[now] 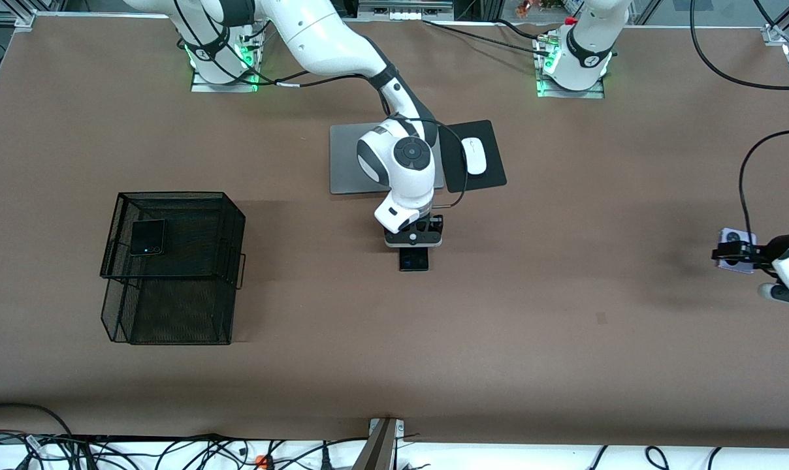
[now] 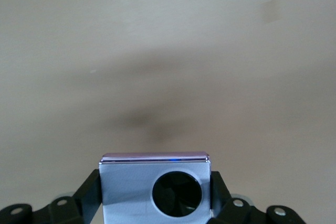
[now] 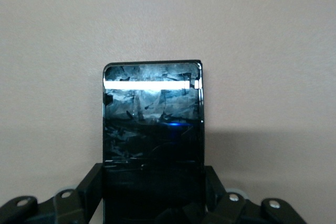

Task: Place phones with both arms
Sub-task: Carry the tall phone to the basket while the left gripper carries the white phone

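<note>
1. Front view: your right gripper (image 1: 414,243) pinches the long black phone (image 1: 413,260) over the table's (image 1: 564,365) middle, near the laptop (image 1: 345,160) and mouse (image 1: 474,155). The black flip phone (image 1: 147,237) lies in the wire basket (image 1: 172,267) toward the right arm's end. Your left gripper (image 1: 734,253) pinches the lavender phone (image 1: 734,241) over the table's left-arm edge.
2. Left wrist view: you see fingers (image 2: 89,192) pressed on the lavender phone (image 2: 155,187).
3. Right wrist view: fingers (image 3: 89,190) clamp the long black phone (image 3: 152,129).

Small squarish black flip phone (image 1: 147,237) is lying flat on top of the black wire basket (image 1: 172,267), tiny light showing. Long slim black slab (image 1: 413,260) is sitting clamped between the right gripper (image 1: 414,243) fingers, glossy face up, over mid-table. Lavender-white square phone (image 1: 733,248) is sitting gripped in the left gripper (image 1: 737,253), lenses up, over the left arm's table end.
</note>
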`<action>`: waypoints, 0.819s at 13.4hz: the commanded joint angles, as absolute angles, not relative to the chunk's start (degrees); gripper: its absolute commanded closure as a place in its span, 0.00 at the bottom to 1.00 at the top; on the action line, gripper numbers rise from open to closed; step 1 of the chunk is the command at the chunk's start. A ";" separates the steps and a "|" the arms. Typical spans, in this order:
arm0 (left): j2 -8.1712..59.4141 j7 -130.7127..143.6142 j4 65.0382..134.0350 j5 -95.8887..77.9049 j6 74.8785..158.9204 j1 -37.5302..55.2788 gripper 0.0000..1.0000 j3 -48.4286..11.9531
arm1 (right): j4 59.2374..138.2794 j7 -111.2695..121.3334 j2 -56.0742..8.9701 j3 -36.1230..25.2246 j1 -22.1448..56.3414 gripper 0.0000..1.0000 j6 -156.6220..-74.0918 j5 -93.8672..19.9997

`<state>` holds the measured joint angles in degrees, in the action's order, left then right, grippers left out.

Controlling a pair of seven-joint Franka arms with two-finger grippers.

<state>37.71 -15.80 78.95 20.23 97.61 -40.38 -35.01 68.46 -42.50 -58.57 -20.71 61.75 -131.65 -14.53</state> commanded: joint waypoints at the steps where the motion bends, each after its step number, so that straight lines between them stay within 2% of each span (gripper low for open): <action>1: 36.39 -12.23 78.58 19.34 95.01 -40.17 0.80 -39.79 | 64.01 -41.49 -54.33 -21.70 60.74 1.00 -121.07 -15.03; 4: 36.39 -9.07 78.57 16.53 95.10 -38.42 0.80 -44.55 | 61.61 -41.57 -47.23 -21.88 58.72 1.00 -109.81 -15.12; 7: 36.47 -1.16 78.66 16.52 95.19 -29.92 0.80 -44.91 | 62.92 -39.74 -39.14 -22.66 56.60 1.00 -102.23 -14.07; 9: 37.35 7.50 78.66 16.52 96.15 -22.36 0.80 -44.65 | 70.88 -33.17 -32.38 -26.87 56.51 1.00 -99.23 -14.24; 11: 40.15 16.57 78.75 16.35 101.04 -14.80 0.80 -44.21 | 81.07 -26.84 -24.65 -31.00 56.51 1.00 -99.93 -14.15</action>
